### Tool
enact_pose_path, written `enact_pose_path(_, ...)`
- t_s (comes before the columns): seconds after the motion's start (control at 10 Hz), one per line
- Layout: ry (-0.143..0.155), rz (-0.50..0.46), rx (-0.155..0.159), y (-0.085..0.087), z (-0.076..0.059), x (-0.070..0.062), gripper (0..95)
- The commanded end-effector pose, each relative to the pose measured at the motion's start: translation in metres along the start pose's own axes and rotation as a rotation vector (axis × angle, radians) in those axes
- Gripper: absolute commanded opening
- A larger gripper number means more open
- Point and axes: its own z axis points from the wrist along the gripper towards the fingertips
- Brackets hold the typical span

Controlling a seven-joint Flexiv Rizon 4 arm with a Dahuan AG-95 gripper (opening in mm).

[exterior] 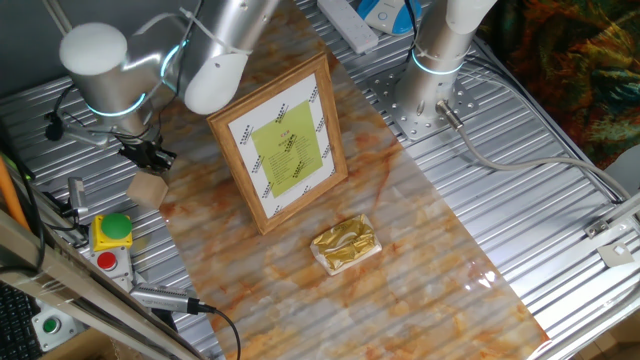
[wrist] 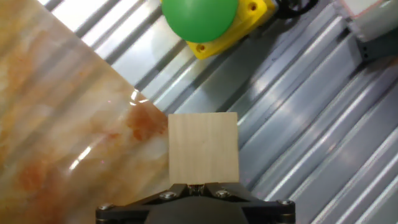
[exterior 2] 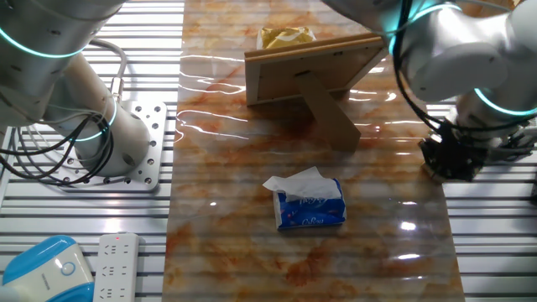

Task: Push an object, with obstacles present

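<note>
We see a plain pale-tan wooden block [wrist: 203,148], smooth and square-faced, at the marbled mat's [wrist: 56,112] edge over ribbed metal, gripper [wrist: 196,186] touching its near side, fingers closed together, green button [wrist: 200,17] beyond, picture frame [exterior: 283,143] and gold foil packet [exterior: 345,243] well apart

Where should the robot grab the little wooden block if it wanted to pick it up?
Probably from straight above, pinching two opposite flat sides of the wooden block. Its faces are flat and square, so the fingers would sit flush. It lies at the mat's edge, partly on the ribbed metal table, with open room on both sides. The gripper is right at one face.
</note>
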Motion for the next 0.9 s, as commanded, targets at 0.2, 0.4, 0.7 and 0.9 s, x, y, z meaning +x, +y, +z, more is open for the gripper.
enact_pose_path(0.2,-0.006,0.074,-0.016,-0.017,-0.004,0.011,0.0)
enact_pose_path(0.4,-0.009,0.163,-0.018,-0.023,-0.005,0.007,0.0)
enact_pose_path(0.7,-0.032,0.204,-0.023,-0.037,-0.001,0.004,0.0)
enact_pose_path(0.9,-0.047,0.238,-0.036,-0.041,-0.003,-0.003,0.0)
